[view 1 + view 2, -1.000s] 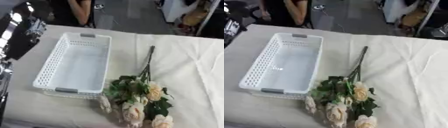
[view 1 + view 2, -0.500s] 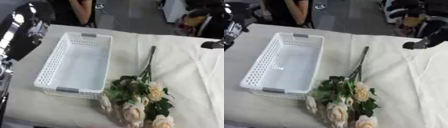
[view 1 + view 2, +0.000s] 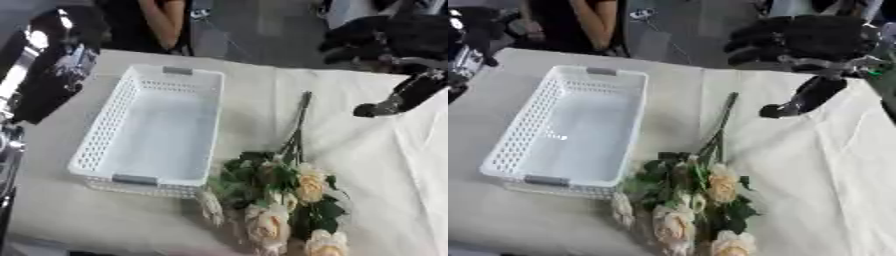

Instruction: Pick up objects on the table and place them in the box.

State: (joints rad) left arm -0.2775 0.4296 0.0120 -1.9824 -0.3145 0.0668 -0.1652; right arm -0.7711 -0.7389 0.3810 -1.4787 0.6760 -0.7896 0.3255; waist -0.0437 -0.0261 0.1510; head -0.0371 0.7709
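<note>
Right hand (image 3: 811, 37) newly in from upper right, fingers (image 3: 750, 35) relaxed, holding nothing, above rose bunch (image 3: 689, 200) stem. Basket (image 3: 570, 130) empty. Left hand at upper left. Reach starting.

A bunch of cream roses (image 3: 689, 200) with green leaves lies flat on the desk (image 3: 815, 170), blooms toward the near edge, thin stems running up to end just left of and below the right robot hand (image 3: 807, 45). The white perforated box (image 3: 570, 131) lies farther left, empty, touching the leaves.
</note>
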